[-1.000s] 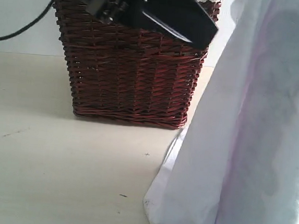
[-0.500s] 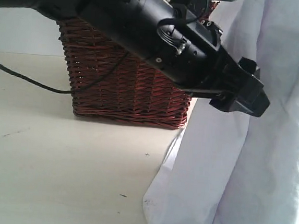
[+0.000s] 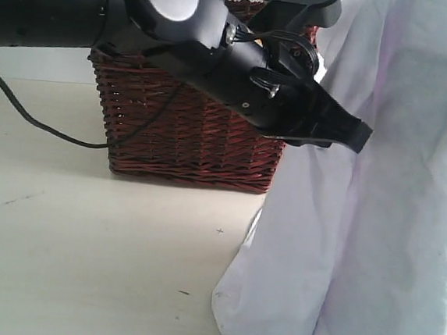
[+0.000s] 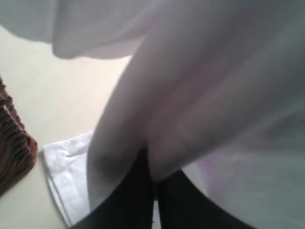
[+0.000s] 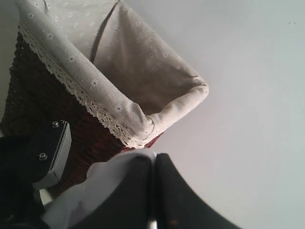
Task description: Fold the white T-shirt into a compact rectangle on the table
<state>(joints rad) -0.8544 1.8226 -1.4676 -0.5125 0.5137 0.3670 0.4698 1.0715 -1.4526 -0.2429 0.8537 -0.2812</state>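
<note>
The white T-shirt [image 3: 390, 229] hangs from above at the right of the exterior view, and its lower edge rests on the table [image 3: 84, 241]. My left gripper [image 3: 355, 136] reaches in from the upper left and meets the shirt's left edge. In the left wrist view the left gripper [image 4: 153, 164] is shut on a fold of the T-shirt [image 4: 214, 71]. My right gripper [image 5: 153, 160] is shut on a bunched bit of the T-shirt [image 5: 95, 179], high above the basket; it lies outside the exterior view.
A dark wicker basket [image 3: 188, 125] with a lace-trimmed liner [image 5: 143, 71] stands just behind and left of the hanging shirt. The left arm's black cable [image 3: 31, 123] trails across the table at the left. Bare table [image 4: 57, 95] lies beside the basket [image 4: 14, 148].
The left arm swung down from the upper left to the shirt's edge. Its jaws, wide half a second ago, have closed on the cloth.
</note>
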